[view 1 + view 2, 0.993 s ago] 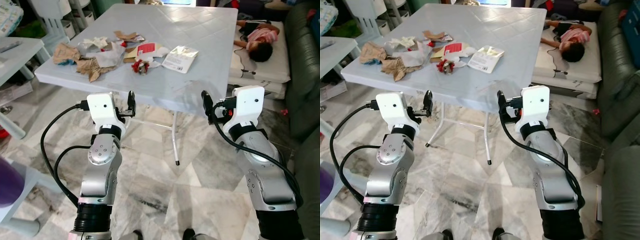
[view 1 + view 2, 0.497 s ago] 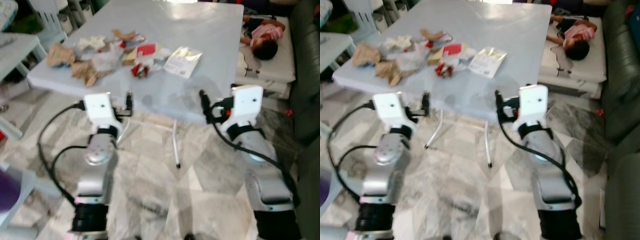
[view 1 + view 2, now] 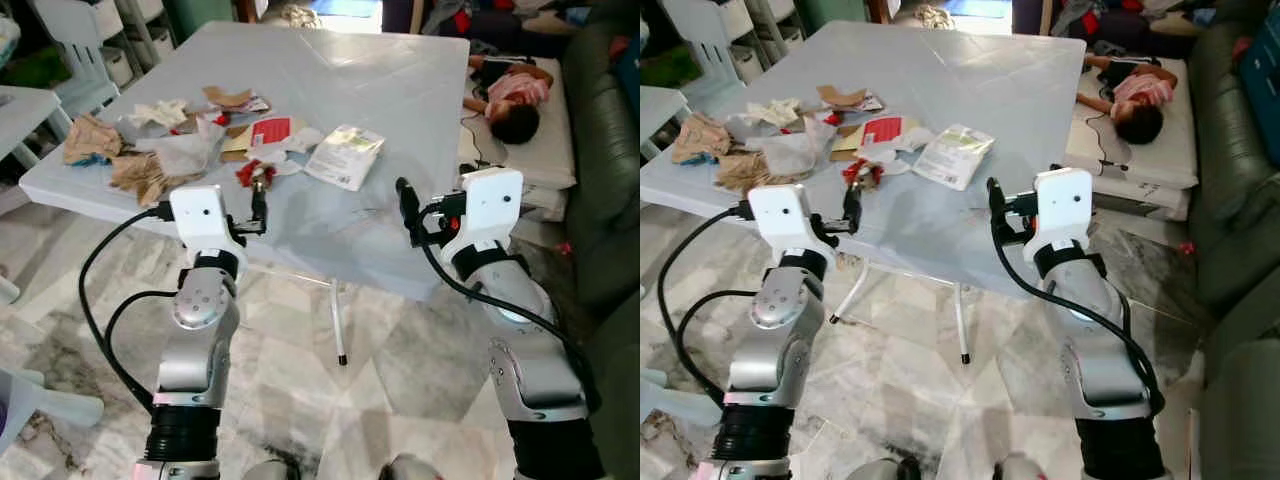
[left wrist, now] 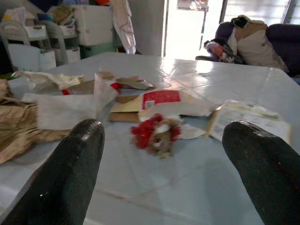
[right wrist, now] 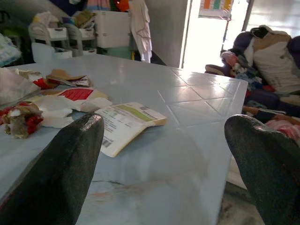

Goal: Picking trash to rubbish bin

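A pale blue table [image 3: 400,90] carries the trash on its left half. There is crumpled brown paper [image 3: 90,140], white tissue and plastic [image 3: 185,152], a red-and-white flat packet [image 3: 272,130], a small red crumpled wrapper [image 3: 255,175] and a white printed pouch [image 3: 345,157]. My left gripper [image 3: 259,205] is at the table's near edge, just short of the red wrapper [image 4: 157,133]. It is open and holds nothing. My right gripper [image 3: 405,205] is at the near edge further right, facing the white pouch [image 5: 124,123]. It is also open and holds nothing.
A person [image 3: 515,95] lies on a white mattress [image 3: 545,140] on the floor right of the table. A dark sofa [image 3: 610,150] stands beyond. White plastic chairs and shelves [image 3: 85,40] and a second pale table [image 3: 25,100] are at the left. Thin table legs [image 3: 335,320] stand on marble floor.
The whole view has shifted: the table is closer, and both grippers now reach its near edge instead of hanging in front of it. Both stay open.
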